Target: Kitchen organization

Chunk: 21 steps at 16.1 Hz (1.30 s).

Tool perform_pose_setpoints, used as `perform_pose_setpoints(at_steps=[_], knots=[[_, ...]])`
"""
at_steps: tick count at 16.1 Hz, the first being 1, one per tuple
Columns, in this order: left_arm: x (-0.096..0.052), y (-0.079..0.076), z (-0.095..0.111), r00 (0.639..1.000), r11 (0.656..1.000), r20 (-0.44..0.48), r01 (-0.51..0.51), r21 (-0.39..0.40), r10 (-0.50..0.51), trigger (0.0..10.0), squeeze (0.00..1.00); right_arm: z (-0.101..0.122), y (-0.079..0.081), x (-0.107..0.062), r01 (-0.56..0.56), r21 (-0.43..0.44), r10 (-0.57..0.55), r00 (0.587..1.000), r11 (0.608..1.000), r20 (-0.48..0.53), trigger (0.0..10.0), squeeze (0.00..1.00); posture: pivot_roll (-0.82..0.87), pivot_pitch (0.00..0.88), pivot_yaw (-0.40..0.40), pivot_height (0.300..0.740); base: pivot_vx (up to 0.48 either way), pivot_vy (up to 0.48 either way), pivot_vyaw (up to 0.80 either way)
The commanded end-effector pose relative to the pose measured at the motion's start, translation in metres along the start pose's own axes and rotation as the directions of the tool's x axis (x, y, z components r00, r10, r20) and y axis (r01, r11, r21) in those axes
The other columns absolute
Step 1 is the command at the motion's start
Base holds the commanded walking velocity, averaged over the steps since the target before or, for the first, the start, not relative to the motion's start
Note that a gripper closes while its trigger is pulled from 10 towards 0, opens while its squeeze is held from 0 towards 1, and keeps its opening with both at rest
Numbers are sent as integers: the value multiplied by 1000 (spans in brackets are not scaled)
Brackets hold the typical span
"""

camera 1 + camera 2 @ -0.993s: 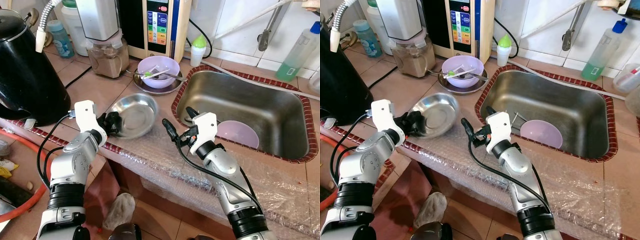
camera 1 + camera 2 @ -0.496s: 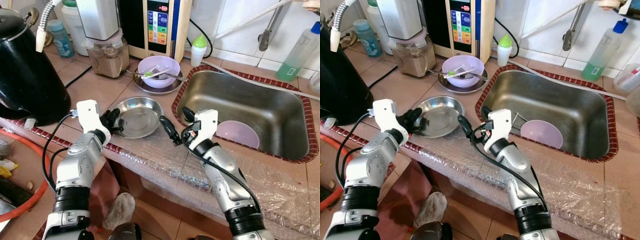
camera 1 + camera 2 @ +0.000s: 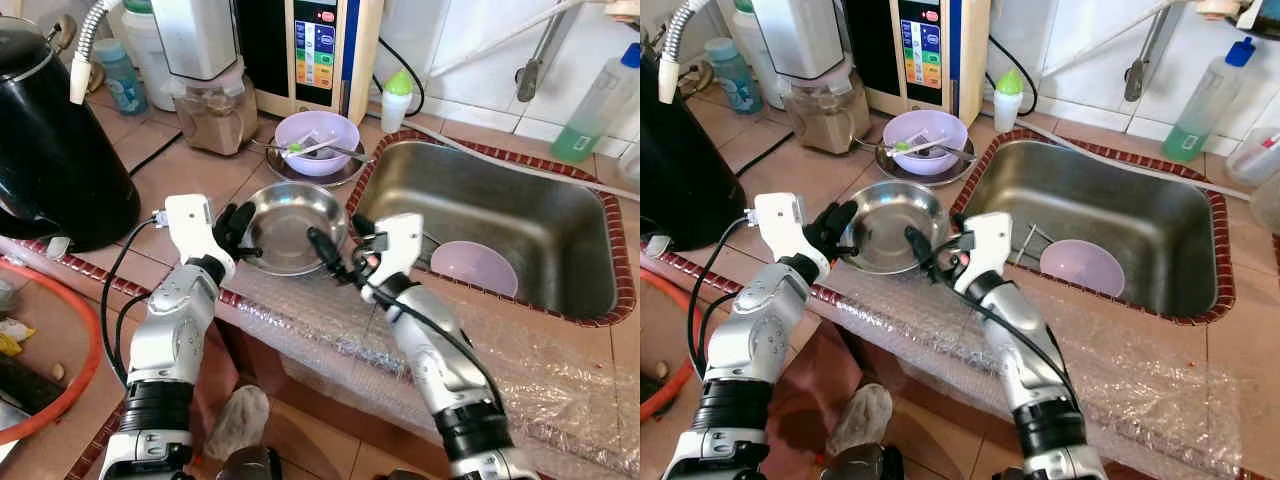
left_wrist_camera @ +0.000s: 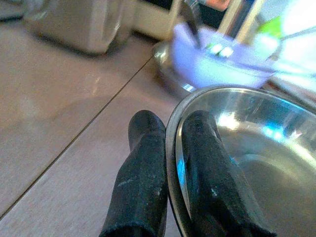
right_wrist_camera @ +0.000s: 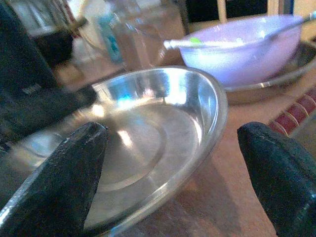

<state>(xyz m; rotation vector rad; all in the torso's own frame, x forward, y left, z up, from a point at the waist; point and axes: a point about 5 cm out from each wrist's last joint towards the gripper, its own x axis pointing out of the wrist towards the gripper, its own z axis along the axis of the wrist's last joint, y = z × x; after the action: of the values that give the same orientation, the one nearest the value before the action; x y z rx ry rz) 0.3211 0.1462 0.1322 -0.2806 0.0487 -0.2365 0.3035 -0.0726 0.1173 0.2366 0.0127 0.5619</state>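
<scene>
Still early, by my read. Sink, right half of frame, holds one lilac bowl. Steel dish, frame centre, is held just above the counter beside the sink rim, left gripper clamped on its edge. Right gripper spread wide beside it, apparently not touching. Second lilac bowl untouched, upper centre.

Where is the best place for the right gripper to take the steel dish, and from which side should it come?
Probably the thin rim of the steel dish on the sink side, coming from the front counter edge. The dish is shallow with a flared lip. The left gripper already pinches the opposite rim, and the right gripper is open beside it.
</scene>
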Motion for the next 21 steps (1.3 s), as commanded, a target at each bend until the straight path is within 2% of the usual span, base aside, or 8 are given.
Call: perform_pose_setpoints(at_steps=[1, 3, 4, 5, 13, 14, 17, 21], knots=[[-2, -6, 10, 996, 999, 72, 51, 20, -52, 0, 0, 0, -2, 4, 22, -26, -22, 1000, 999, -20, 10000, 0, 62, 23, 15, 740, 0, 0, 0], [-4, -9, 15, 991, 997, 115, 72, 19, -74, 0, 0, 0, -6, 7, 60, -40, -61, 998, 997, -23, 10000, 0, 63, 29, 16, 740, 0, 0, 0], [-5, -11, 17, 987, 996, 132, 86, 15, -87, 0, 0, 0, -9, 7, 86, -36, -87, 996, 996, -25, 7961, 0, 62, 30, 16, 740, 0, 0, 0], [-5, -14, 21, 981, 995, 165, 104, 8, -104, 0, 0, 1, -13, 9, 129, 21, -128, 991, 991, -27, 0, 0, 62, 30, 16, 740, 0, 0, 0], [-4, -20, 29, 961, 988, 231, 151, 28, -153, 0, 0, -2, -27, 14, 226, 258, -205, 973, 940, -105, 0, 0, 58, 27, 20, 740, 0, 0, 0], [-4, -20, 31, 958, 988, 241, 150, 33, -153, 0, 0, -1, -28, 15, 213, 307, -184, 976, 928, -120, 0, 0, 57, 27, 17, 740, 0, 0, 0], [-4, -20, 32, 954, 987, 253, 154, 38, -158, 0, 0, 1, -28, 18, 163, 353, -116, 982, 921, -152, 0, 0, 58, 28, 14, 740, 0, 0, 0], [-4, -23, 32, 950, 984, 259, 168, 52, -176, 0, 0, 0, -35, 13, 96, 354, -19, 977, 930, -214, 0, 0, 56, 25, 12, 740, 0, 0, 0]])
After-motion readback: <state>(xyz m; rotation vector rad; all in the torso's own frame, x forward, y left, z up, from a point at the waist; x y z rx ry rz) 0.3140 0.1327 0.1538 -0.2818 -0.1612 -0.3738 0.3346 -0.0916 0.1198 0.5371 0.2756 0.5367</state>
